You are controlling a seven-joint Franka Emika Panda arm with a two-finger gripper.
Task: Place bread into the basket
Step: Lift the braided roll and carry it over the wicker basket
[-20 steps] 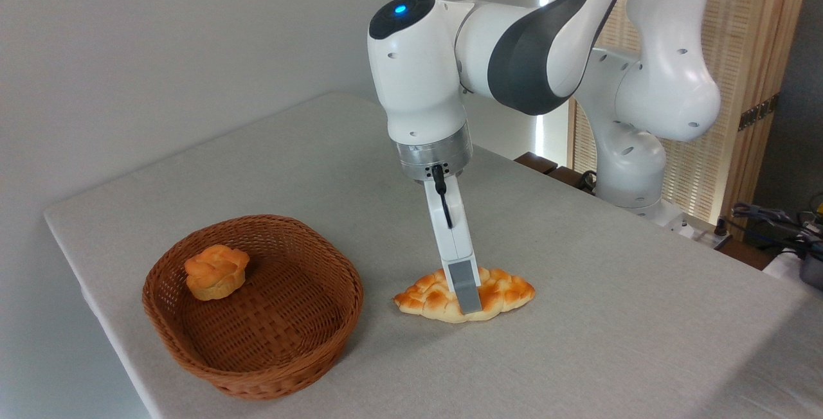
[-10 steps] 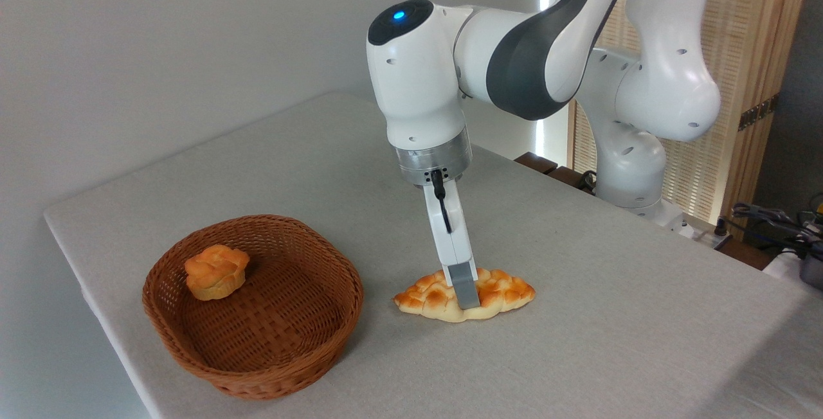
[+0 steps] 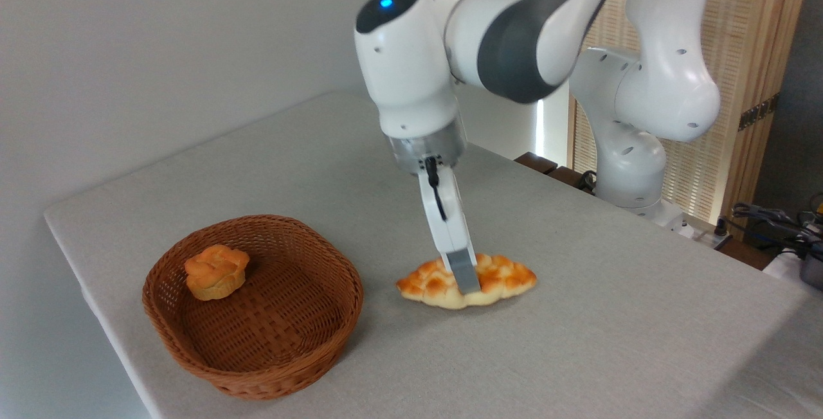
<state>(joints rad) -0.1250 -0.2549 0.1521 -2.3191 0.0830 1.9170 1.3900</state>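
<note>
Bread (image 3: 498,276), long braided loaf, sits near the middle of the table (image 3: 611,290), slightly toward its front edge; whether it rests on the cloth or hangs just clear of it, can't tell. Gripper (image 3: 467,283) comes down on its middle, near finger (image 3: 463,271) across the front face, far finger hidden behind; fingers closed onto the loaf. Arm leans in from the back right. Basket (image 3: 193,355), wicker, by the front left corner, a small gap from the loaf. Small knotted bun (image 3: 215,271) inside, against its far left wall.
</note>
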